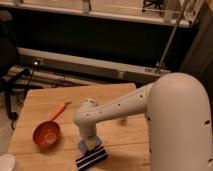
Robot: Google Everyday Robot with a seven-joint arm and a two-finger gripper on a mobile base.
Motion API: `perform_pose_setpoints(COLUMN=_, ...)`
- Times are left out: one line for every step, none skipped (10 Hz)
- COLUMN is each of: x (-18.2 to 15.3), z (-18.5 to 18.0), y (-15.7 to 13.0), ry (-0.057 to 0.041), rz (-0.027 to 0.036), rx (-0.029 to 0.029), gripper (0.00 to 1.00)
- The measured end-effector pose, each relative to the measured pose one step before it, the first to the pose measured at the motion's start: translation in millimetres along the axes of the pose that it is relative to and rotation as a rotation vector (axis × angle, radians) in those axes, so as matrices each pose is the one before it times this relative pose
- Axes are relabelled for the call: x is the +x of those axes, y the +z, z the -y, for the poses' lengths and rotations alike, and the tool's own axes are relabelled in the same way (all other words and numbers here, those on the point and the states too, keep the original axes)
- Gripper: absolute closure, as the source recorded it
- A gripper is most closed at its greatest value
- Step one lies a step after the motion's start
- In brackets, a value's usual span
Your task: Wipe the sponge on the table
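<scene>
The light-blue sponge [84, 146] lies against the wooden table [125, 145] near its front edge, left of centre. My gripper [89, 142] points straight down onto it from the end of the white arm [115, 111] and is shut on the sponge. The fingers hide only the middle of the pad; its left and right parts show.
A black block with white stripes [91, 158] lies just in front of the sponge, nearly touching it. An orange bowl [46, 134] with a long orange handle [59, 110] sits on the table's left side. A white object [7, 163] shows at the bottom left corner.
</scene>
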Motion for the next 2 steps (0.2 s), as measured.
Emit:
perform_pose_setpoints(x=-6.37, z=7.62, y=0.29, ry=-0.02077, rz=0.00533, rx=0.00736, gripper=0.69)
perform_pose_setpoints(x=-4.99, z=8.55, y=1.15, ry=-0.0191, rz=0.00332, rx=0.00731, gripper=0.69)
